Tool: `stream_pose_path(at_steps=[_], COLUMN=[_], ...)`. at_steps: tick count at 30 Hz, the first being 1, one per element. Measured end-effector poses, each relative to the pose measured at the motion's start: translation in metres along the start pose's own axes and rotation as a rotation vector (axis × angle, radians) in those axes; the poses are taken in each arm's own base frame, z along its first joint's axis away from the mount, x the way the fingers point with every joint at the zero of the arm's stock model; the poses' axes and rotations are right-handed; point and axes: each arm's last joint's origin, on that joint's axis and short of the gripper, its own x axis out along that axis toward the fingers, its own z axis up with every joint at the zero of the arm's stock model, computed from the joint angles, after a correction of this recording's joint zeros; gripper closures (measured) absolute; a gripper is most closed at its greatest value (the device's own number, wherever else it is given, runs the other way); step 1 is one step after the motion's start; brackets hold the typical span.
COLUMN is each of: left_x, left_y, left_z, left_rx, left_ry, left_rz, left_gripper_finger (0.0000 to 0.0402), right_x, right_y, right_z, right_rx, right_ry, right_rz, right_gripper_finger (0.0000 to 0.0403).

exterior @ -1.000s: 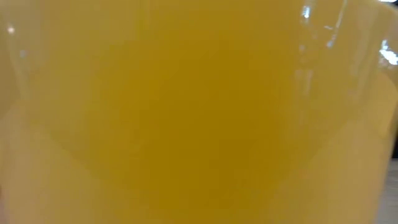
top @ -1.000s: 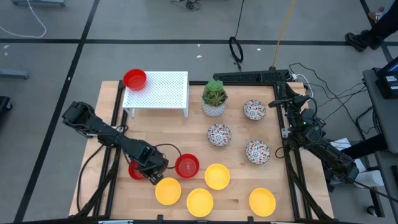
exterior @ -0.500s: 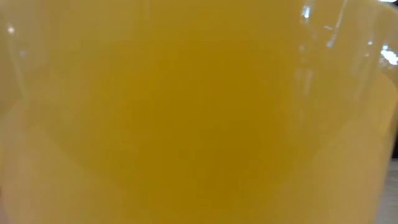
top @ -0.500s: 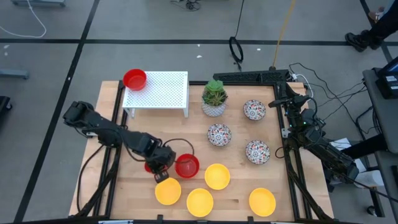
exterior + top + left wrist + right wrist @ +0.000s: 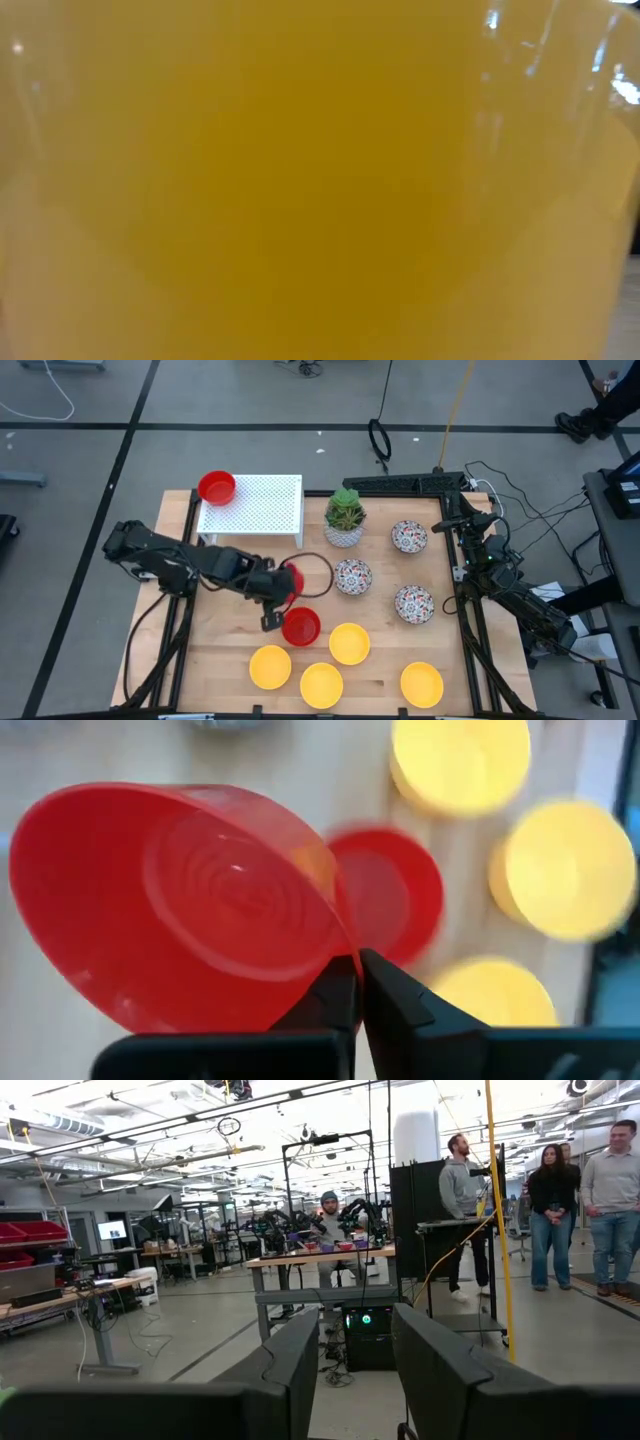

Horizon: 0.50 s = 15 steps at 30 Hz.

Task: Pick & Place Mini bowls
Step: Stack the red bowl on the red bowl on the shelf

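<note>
My left gripper hangs over the middle of the table, shut on a glossy red mini bowl. A second red bowl rests on its base just nearer, and a third stands on the white rack. Several yellow bowls sit along the near edge. One of them fills the low view. Three floral bowls stand at the right. My right gripper waits open at the table's right edge, pointing out into the room. My left gripper pinches the red bowl's rim between its two fingers. The fingers slant down from the table's left side. The bowl is lifted clear of the table and tipped on its side, its hollow turned toward the wrist camera.
A white pot with a green plant stands beside the rack at the back. My right arm lies along the right edge. Bare wood shows in front of the rack. People stand in the room beyond.
My left gripper has risen from the near left of the table and moved toward the far edge and the right, rolling as it went. The red bowl it holds has come up off the wood and tipped onto its side. The other bowls have stayed put.
</note>
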Motion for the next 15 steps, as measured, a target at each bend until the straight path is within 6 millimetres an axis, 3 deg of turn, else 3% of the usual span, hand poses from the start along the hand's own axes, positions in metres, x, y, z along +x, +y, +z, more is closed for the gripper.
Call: stream_pose_path(at_steps=[7, 15], left_x=[-0.023, -0.036], left_y=[0.023, 0.081], left_z=[0.024, 0.031], left_rx=[0.13, 0.094], left_ry=[-0.113, -0.034], left_rz=[0.152, 0.502], left_gripper_finger=[0.0393, 0.038], right_x=[0.0, 0.0], right_y=[0.0, 0.0], right_z=[0.0, 0.0], right_rx=[0.0, 0.0], right_ry=[0.0, 0.0], right_rz=[0.0, 0.0], right_gripper_finger=[0.0286, 0.0286])
